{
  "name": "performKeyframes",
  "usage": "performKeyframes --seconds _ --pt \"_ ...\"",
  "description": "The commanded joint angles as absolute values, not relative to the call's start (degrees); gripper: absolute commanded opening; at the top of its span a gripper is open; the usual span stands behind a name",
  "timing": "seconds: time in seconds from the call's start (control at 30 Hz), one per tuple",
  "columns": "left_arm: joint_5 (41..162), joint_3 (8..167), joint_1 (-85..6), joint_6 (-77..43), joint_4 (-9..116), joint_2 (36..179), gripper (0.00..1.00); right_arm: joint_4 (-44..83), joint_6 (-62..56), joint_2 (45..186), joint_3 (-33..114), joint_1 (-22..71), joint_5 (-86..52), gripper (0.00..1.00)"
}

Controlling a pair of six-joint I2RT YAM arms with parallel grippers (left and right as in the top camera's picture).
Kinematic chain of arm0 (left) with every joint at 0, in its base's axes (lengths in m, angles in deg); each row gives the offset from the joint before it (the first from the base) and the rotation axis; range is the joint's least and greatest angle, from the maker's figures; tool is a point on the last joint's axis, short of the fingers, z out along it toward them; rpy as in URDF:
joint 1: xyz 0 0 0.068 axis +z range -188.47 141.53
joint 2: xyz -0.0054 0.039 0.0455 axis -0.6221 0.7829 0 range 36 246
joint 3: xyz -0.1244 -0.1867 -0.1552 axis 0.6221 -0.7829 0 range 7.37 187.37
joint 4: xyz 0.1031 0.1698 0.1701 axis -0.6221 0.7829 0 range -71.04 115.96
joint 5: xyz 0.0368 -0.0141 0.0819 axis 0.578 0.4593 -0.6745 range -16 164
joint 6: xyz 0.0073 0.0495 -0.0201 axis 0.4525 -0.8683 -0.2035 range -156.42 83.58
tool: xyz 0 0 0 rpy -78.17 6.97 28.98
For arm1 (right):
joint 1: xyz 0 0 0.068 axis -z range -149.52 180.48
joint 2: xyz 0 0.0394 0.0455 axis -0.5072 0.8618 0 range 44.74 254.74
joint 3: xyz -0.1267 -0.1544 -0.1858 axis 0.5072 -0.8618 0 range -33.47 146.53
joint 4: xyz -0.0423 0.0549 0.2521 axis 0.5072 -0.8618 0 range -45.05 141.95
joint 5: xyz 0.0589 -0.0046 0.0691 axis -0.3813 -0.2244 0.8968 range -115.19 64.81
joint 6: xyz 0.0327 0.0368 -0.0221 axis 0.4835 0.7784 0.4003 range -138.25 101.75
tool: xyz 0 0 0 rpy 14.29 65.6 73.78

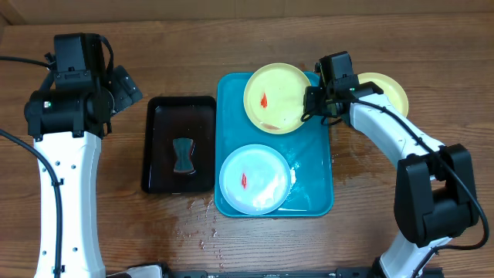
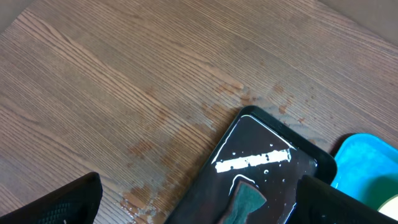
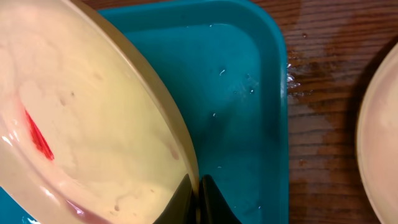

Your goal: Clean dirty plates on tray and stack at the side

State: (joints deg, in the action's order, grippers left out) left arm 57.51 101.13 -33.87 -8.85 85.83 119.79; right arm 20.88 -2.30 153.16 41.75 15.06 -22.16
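The teal tray (image 1: 312,174) lies mid-table. A pale yellow plate (image 1: 276,96) with a red smear sits tilted over the tray's far end. My right gripper (image 1: 311,104) is shut on its right rim. The right wrist view shows this plate (image 3: 93,112) pinched between the gripper's (image 3: 198,196) closed fingers above the tray (image 3: 249,93). A white plate (image 1: 255,179) with a red smear lies flat at the tray's near end. Another yellow plate (image 1: 384,93) rests on the table to the right, partly behind the arm. My left gripper (image 1: 123,89) hangs open and empty, left of the trays.
A black tray (image 1: 181,116) holding a dark green sponge (image 1: 183,154) lies left of the teal tray. In the left wrist view the sponge (image 2: 245,202) shows between my spread fingers (image 2: 62,202), well below them. Water drops (image 1: 197,228) wet the table's front.
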Motion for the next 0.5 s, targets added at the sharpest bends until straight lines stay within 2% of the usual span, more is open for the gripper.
performKeyframes --seconds 0.0,0.47 --pt "57.5 101.6 -33.9 -7.6 85.9 120.0 1.0 22.0 2.7 152.2 41.8 14.8 -23.2 0.04" --pt "57.5 101.6 -33.9 -7.6 85.9 120.0 1.0 22.6 3.0 152.2 39.2 14.7 -23.1 0.05"
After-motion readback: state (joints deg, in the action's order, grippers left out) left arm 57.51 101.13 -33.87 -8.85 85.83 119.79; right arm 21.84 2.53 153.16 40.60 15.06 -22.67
